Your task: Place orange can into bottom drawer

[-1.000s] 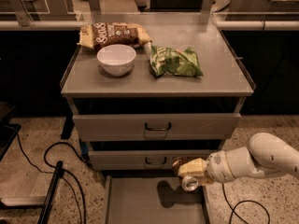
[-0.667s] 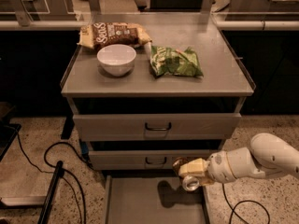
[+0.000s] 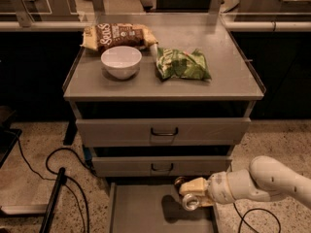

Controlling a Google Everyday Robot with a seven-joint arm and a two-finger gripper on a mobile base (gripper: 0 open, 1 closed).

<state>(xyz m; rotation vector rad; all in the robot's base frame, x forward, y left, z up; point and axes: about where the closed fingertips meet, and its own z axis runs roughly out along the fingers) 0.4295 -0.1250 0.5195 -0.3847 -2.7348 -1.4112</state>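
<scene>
The bottom drawer (image 3: 141, 212) is pulled open at the foot of the grey cabinet, and its flat grey floor shows. My gripper (image 3: 192, 194) hangs over the drawer's right part, reaching in from the right on a white arm. It is shut on the orange can (image 3: 189, 203), which lies tilted between the cream fingers (image 3: 195, 184) with its silver end facing the camera. The can's shadow falls on the drawer floor just left of it. The can is a little above the floor.
The two upper drawers (image 3: 164, 131) are shut. On the cabinet top stand a white bowl (image 3: 121, 61), a green snack bag (image 3: 182, 64) and a brown snack bag (image 3: 119, 35). Black cables (image 3: 48, 169) lie on the floor at the left.
My gripper with the can has moved down and slightly left, closer to the bottom drawer's floor. Nothing else has moved.
</scene>
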